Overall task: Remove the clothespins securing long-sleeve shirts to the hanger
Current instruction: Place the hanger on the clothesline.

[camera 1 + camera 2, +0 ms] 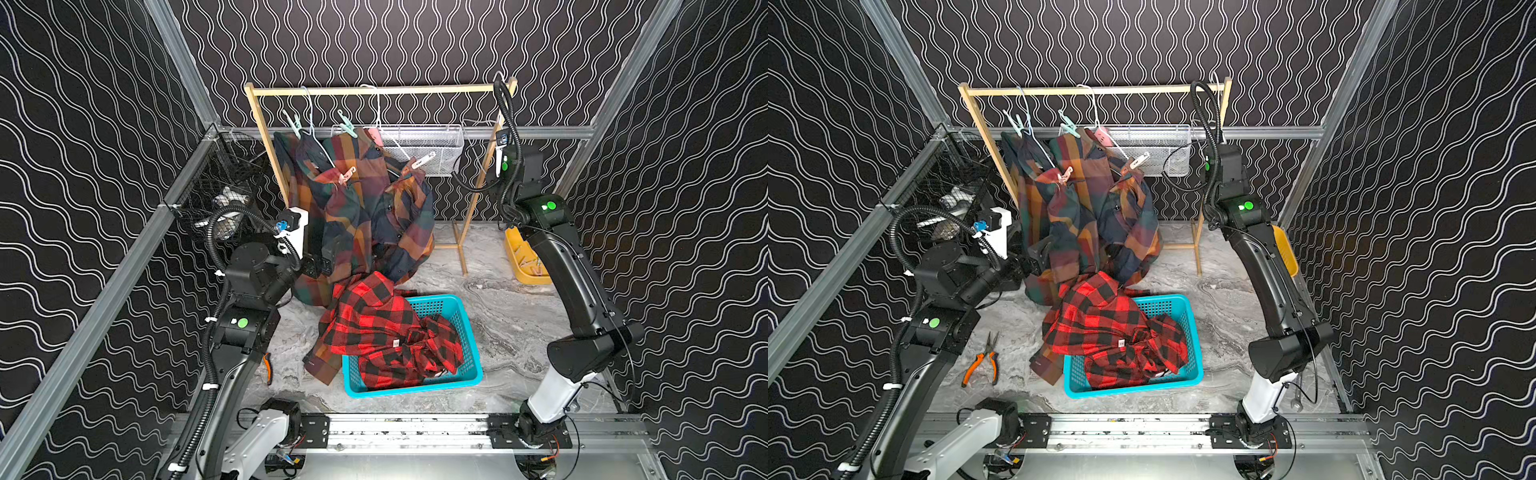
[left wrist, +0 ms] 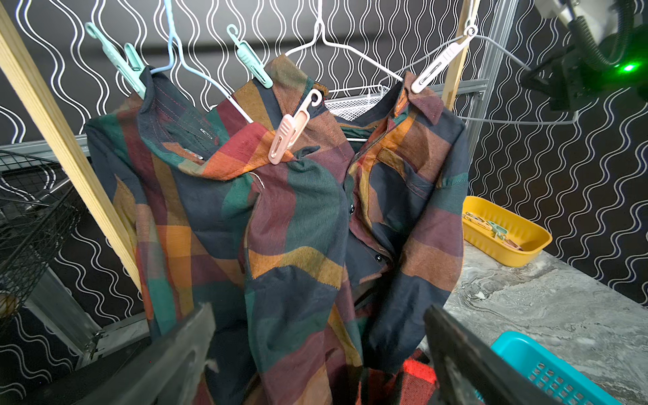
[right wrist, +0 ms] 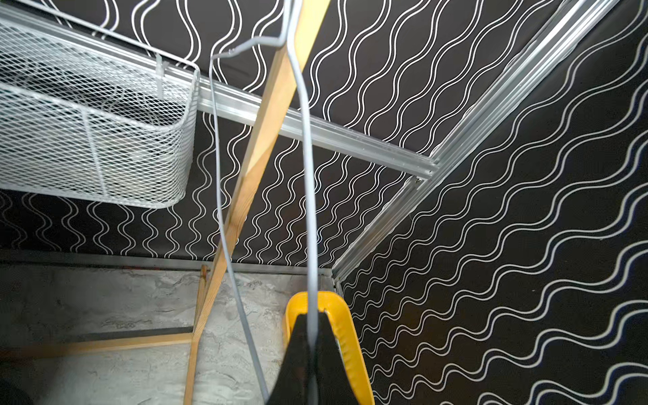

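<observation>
While the right gripper (image 3: pixel 311 336), at the bottom centre of its wrist view, is pinched tight on the wire of a bare grey hanger (image 3: pixel 305 175), the left gripper (image 2: pixel 317 312) gapes wide along the bottom edge of its own view and holds nothing. Its fingers (image 2: pixel 466 354) stand either side of the hanging cloth with no visible grip on it. Behind the grey hanger slants a leg of the wooden rack (image 3: pixel 257 168), with a white mesh basket (image 3: pixel 94 140) at the upper left and a yellow tray (image 3: pixel 350 350) just beyond the closed fingers. Above the left gripper, two checked shirts (image 2: pixel 196 217) hang side by side on a pale blue hanger (image 2: pixel 171 52) and a white hanger (image 2: pixel 336 44). A mint pin (image 2: pixel 121 59) bites a collar at upper left and a second mint pin (image 2: pixel 250 58) at upper centre. A pink pin (image 2: pixel 291 131) sits mid-frame where the shirts overlap, and a cream pin (image 2: pixel 440 61) clips the collar at upper right. Loose pins (image 2: pixel 491 228) lie in the tray at right. In both top views a red-and-black shirt (image 1: pixel 374 328) lies off the rack, heaped in and over the left rim of a teal basket (image 1: pixel 471 345) at lower centre of the marble table (image 1: pixel 498 291). Pliers (image 1: pixel 982 361) lie at lower left in a top view.
</observation>
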`<state>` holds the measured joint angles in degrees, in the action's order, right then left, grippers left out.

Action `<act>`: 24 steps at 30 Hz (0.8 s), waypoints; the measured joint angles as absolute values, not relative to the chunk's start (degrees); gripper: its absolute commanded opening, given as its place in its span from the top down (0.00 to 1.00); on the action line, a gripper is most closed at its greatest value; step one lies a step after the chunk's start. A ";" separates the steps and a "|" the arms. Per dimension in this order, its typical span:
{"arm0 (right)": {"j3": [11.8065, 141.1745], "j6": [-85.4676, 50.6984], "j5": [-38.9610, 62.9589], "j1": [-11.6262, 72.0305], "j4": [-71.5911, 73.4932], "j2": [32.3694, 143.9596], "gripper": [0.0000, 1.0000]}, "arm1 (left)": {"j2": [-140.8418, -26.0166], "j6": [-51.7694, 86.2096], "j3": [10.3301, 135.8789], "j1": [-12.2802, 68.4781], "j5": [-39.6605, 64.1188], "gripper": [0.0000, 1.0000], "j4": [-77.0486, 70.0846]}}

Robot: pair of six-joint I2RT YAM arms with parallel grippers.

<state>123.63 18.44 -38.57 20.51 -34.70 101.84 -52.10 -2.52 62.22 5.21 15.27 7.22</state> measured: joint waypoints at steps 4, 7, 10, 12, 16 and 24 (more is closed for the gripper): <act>124.33 17.08 -38.48 20.51 -36.14 102.89 0.85 | -51.96 -2.52 62.17 5.26 15.27 0.03 7.22; 124.01 16.93 -38.26 20.51 -36.99 102.98 0.77 | -51.83 -2.52 62.17 5.28 15.25 0.03 7.25; 122.80 15.75 -37.87 20.51 -37.52 102.74 0.70 | -51.79 -2.52 62.17 5.28 15.22 0.03 7.25; 121.75 15.31 -37.19 20.47 -37.80 102.24 0.64 | -51.79 -2.55 62.17 5.28 15.22 0.03 7.27; 119.00 13.80 -35.44 20.47 -37.76 99.88 0.54 | -51.79 -2.55 62.17 5.28 15.16 0.03 7.27; 112.92 8.99 -29.87 20.47 -36.84 91.66 0.40 | -51.42 -1.93 62.85 5.28 13.26 0.05 8.86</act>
